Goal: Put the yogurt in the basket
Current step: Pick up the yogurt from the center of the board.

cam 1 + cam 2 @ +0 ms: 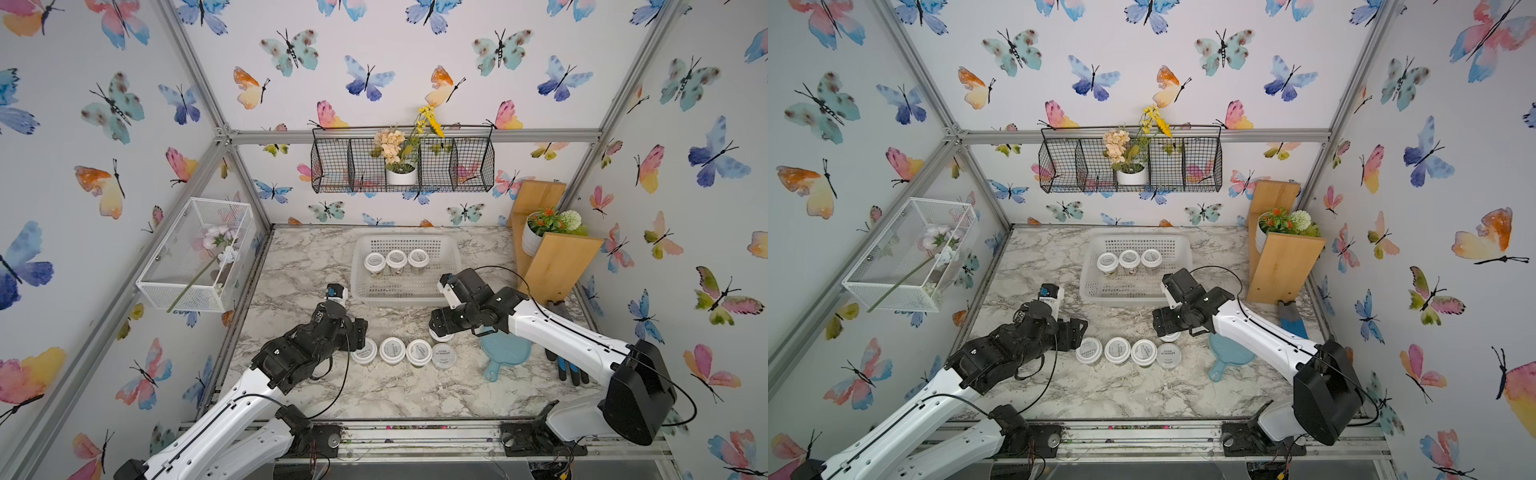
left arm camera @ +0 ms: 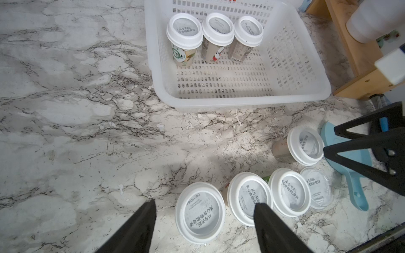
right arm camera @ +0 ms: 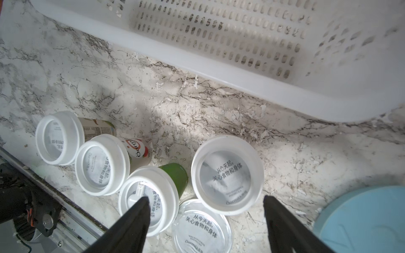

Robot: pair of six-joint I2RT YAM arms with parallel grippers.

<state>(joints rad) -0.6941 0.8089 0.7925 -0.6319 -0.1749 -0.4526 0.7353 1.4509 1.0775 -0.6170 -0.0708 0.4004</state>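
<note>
Three yogurt jars (image 1: 396,259) stand in a row at the back of the white perforated basket (image 1: 405,298). On the marble table in front of it, several more yogurt jars (image 1: 392,350) form a line, and another (image 3: 226,175) sits just behind that line's right end. My left gripper (image 2: 205,205) is open, its fingers either side of the leftmost jar (image 2: 200,213) without touching it. My right gripper (image 3: 206,199) hangs open above the rear jar and a flatter, paler-lidded one (image 3: 201,225). Neither gripper holds anything.
A blue paddle-shaped board (image 1: 505,353) and a black and blue glove (image 1: 567,365) lie right of the jars. A wooden shelf (image 1: 557,262) with a potted plant stands at the back right. A white mesh box (image 1: 195,257) hangs on the left wall, a black wire basket (image 1: 403,164) behind.
</note>
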